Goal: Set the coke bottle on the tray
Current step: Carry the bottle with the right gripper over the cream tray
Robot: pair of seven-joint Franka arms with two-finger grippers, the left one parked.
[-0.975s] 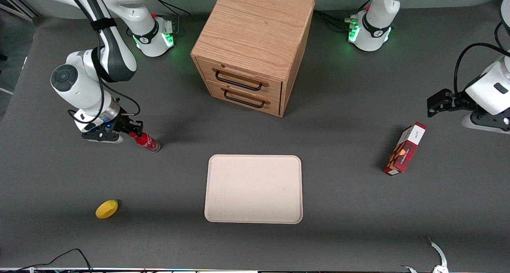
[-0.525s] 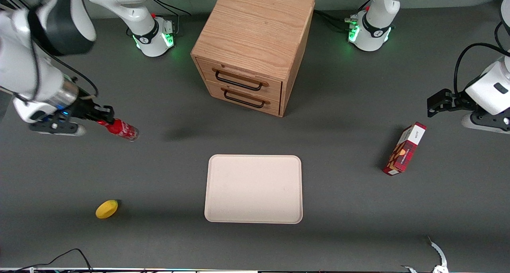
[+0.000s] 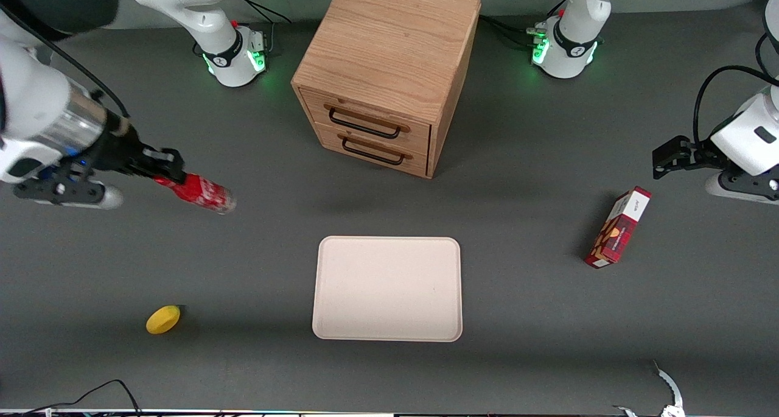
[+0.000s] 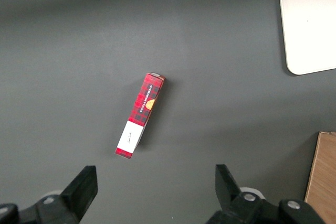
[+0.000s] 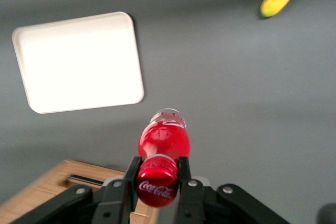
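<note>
The small red plastic coke bottle (image 3: pixel 198 191) with red cap and clear base hangs in the air above the table, near the edge at the working arm's end, held by its neck so the body points toward the tray. The black two-finger gripper (image 3: pixel 163 164) is clamped on it just under the cap, which leaves the base free to be set down. The flat beige rectangular tray (image 3: pixel 387 288) lies bare mid-table, well apart, a little below the centre of the front camera's picture.
</note>
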